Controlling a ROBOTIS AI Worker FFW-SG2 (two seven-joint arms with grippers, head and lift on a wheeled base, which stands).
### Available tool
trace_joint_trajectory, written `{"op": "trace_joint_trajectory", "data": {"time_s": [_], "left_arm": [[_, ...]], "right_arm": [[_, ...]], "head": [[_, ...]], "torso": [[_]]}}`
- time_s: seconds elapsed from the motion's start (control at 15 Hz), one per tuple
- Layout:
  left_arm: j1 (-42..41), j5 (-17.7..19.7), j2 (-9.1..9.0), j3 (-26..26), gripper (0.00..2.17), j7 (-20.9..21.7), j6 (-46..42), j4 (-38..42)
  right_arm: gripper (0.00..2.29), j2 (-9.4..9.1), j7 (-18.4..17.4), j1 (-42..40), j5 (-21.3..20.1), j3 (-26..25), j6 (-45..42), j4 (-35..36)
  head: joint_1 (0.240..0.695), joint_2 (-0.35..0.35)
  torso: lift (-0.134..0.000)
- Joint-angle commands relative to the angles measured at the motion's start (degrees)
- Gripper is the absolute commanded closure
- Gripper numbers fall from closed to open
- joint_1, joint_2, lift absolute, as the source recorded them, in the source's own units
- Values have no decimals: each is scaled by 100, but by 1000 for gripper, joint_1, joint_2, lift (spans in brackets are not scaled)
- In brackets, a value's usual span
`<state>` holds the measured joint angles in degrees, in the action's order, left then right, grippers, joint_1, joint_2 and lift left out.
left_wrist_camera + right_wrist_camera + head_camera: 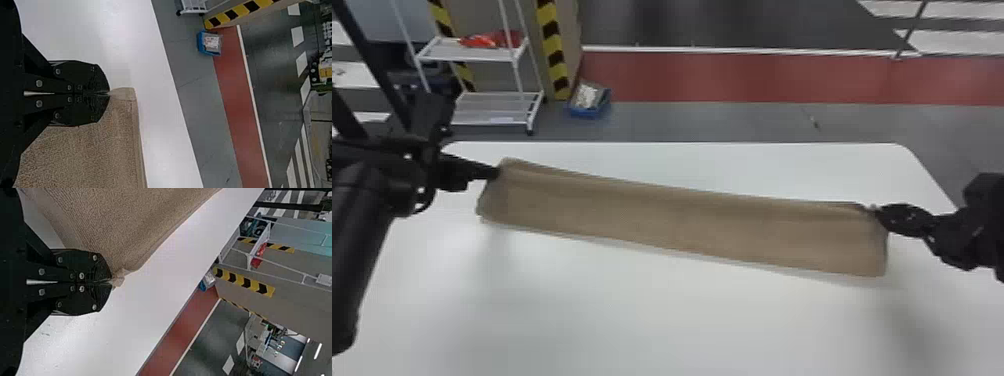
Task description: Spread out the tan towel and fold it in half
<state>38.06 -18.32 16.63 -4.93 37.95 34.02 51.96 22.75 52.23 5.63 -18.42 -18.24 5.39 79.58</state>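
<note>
Stretched between both arms in the head view, the tan towel (682, 220) forms a long band above the white table. At its upper left corner is my left gripper (497, 172); at its upper right corner is my right gripper (874, 212). In the left wrist view the left gripper (109, 93) is shut on a corner of the towel (86, 152). The right gripper (111, 282), in the right wrist view, is shut on another corner, with the towel (129, 223) spreading away from it.
The white table (632, 320) lies beneath the towel, its far edge beyond it. On the floor past that edge are a white shelf rack (492, 107) and a small blue bin (589, 102). A striped post (552, 47) rises beside them.
</note>
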Motion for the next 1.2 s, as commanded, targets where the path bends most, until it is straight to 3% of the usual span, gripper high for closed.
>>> {"op": "trace_joint_trajectory", "data": {"time_s": [0.0,0.4,0.8,0.87,0.93,1.0,1.13], "left_arm": [[0,74,-11,-16,1831,2,-153,-2],[0,30,-64,-16,1831,-33,-171,-20],[-88,-23,-161,-7,1821,-148,-347,-28],[-132,-23,-169,1,1578,-235,-487,-28],[-167,21,-169,1,738,-332,-681,-28],[-194,21,-152,1,76,-323,-751,-28],[-211,47,-125,1,-2,-323,-786,-11]], "right_arm": [[1426,-7,-20,78,-4,5,-15,-65],[1426,-7,-38,333,-171,75,-15,-417],[1399,-34,-275,535,-312,155,-68,-777],[1008,-43,-416,579,-329,207,3,-812],[326,-69,-679,579,-338,278,90,-830],[16,-95,-820,588,-391,339,231,-830],[2,-130,-996,606,-426,401,301,-830]], "head": [[695,-28],[695,-39],[695,-49],[695,-53],[695,-54],[695,-55],[695,-60]], "torso": [[-124],[-124],[-124],[-124],[-124],[-124],[-124]]}}
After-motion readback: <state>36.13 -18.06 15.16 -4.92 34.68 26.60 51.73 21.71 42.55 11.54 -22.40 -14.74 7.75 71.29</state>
